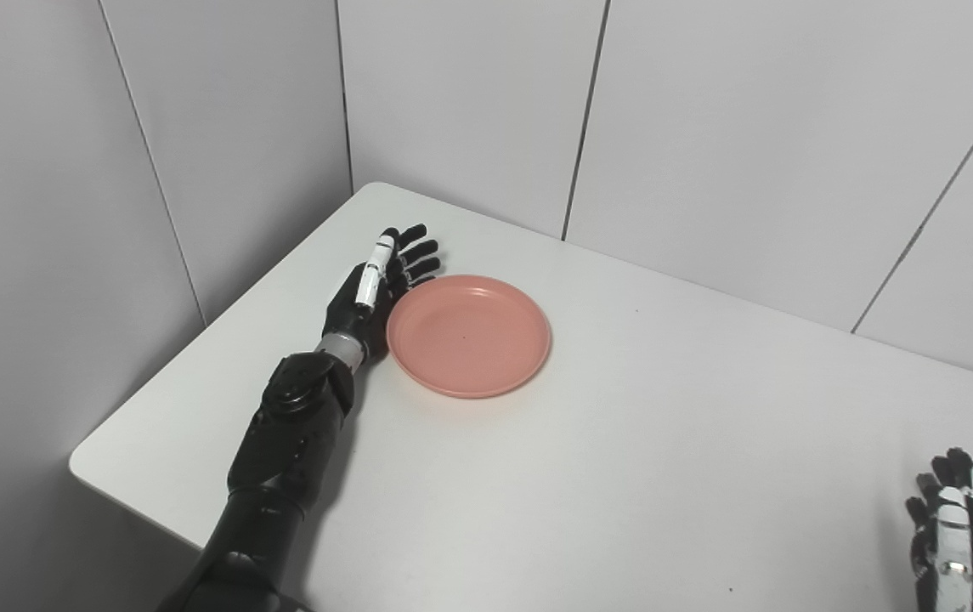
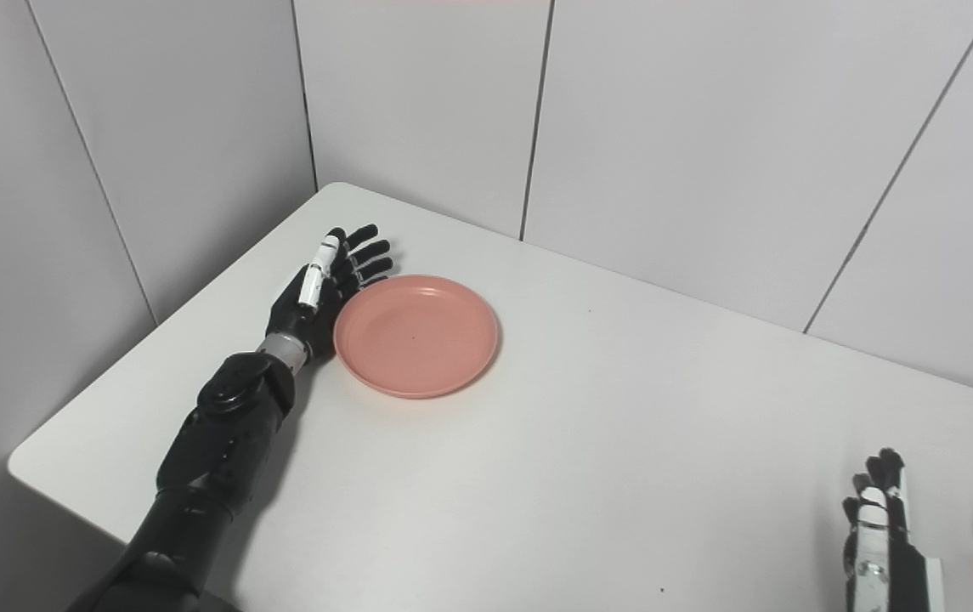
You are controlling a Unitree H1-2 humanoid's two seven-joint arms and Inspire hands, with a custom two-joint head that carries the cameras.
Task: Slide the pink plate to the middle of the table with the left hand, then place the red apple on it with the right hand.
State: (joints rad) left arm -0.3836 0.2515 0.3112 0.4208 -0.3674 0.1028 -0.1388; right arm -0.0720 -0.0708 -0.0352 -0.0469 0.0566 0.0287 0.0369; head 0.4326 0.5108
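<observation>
Left arm (image 1: 282, 450): glossy black moulded shell in bulging segments, with a rounded housing near the wrist. A short silver-grey metal collar (image 1: 338, 347) joins the arm to the hand. Left hand (image 1: 371, 293): black palm and black fingers, one digit faced with white panels split by thin dark gaps. Right hand (image 2: 881, 535): black fingers with white and silver plates on the back, and what may be a small screw, too small to confirm.

Two side-by-side head cameras look down, sharing the table (image 1: 622, 476).
</observation>
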